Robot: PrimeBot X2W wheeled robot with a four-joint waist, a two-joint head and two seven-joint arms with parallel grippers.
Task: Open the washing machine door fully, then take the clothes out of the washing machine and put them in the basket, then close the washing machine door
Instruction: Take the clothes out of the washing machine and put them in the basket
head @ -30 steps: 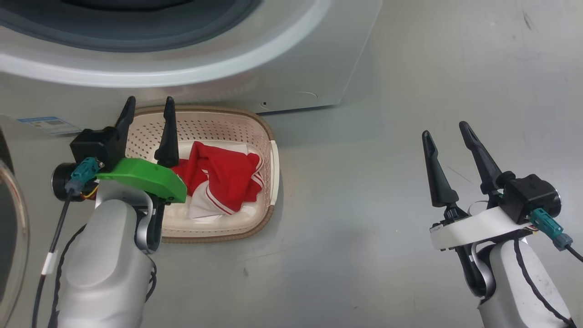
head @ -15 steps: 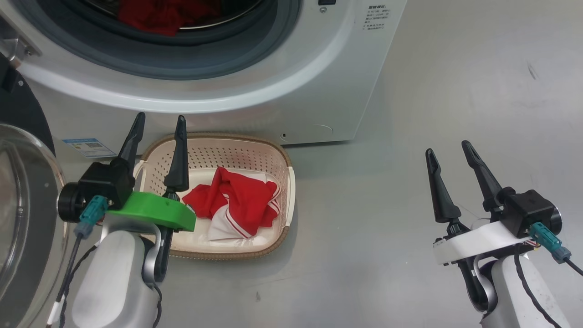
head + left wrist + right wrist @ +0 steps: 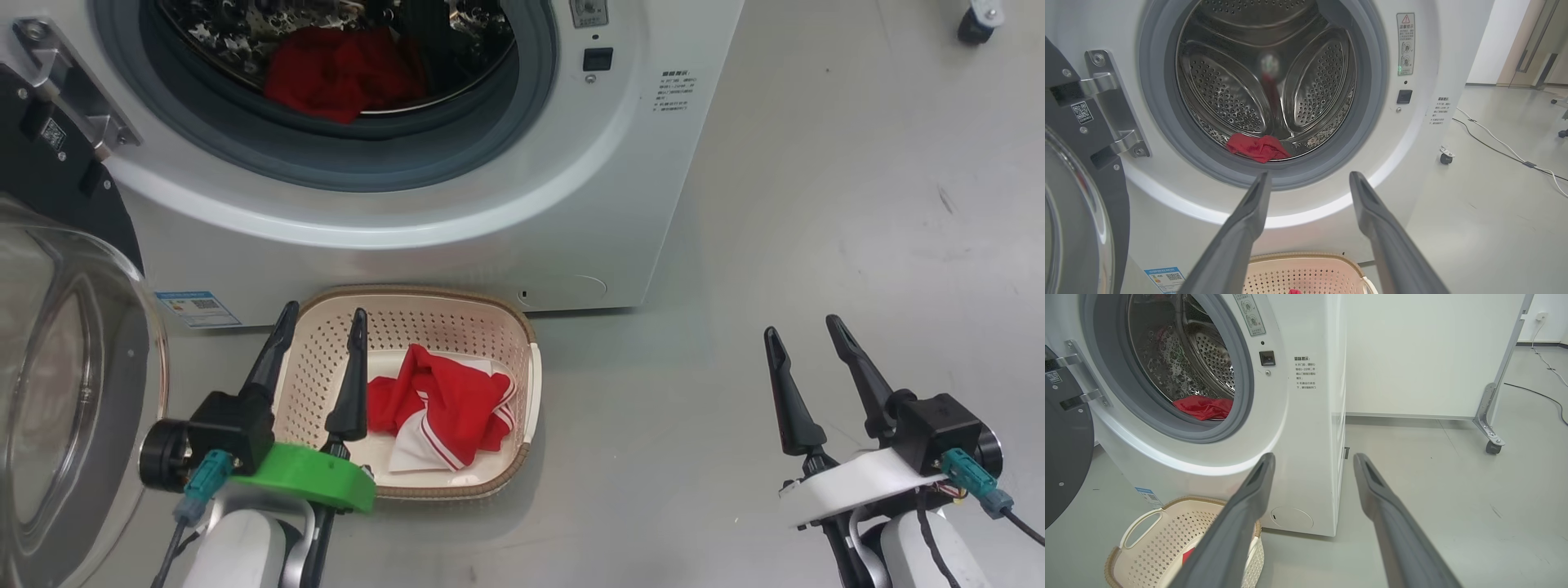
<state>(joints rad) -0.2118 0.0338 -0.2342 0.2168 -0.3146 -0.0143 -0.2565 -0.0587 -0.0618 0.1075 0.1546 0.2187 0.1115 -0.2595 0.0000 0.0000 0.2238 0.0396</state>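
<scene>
Head view, left to right: the door [image 3: 73, 392] hangs open, your left gripper [image 3: 324, 310] spreads empty near the basket [image 3: 532, 392] holding one red garment [image 3: 445, 404], a second garment [image 3: 343, 69] lies in the drum [image 3: 220, 33], and your right gripper [image 3: 801, 325] gapes empty. Reach carelessly and you could snag cloth on the grey seal [image 3: 326, 167], or drop it beside the basket.

Head looks down, wrists face washing machine [image 3: 1306, 457], sharing basket [image 3: 424, 331]
</scene>
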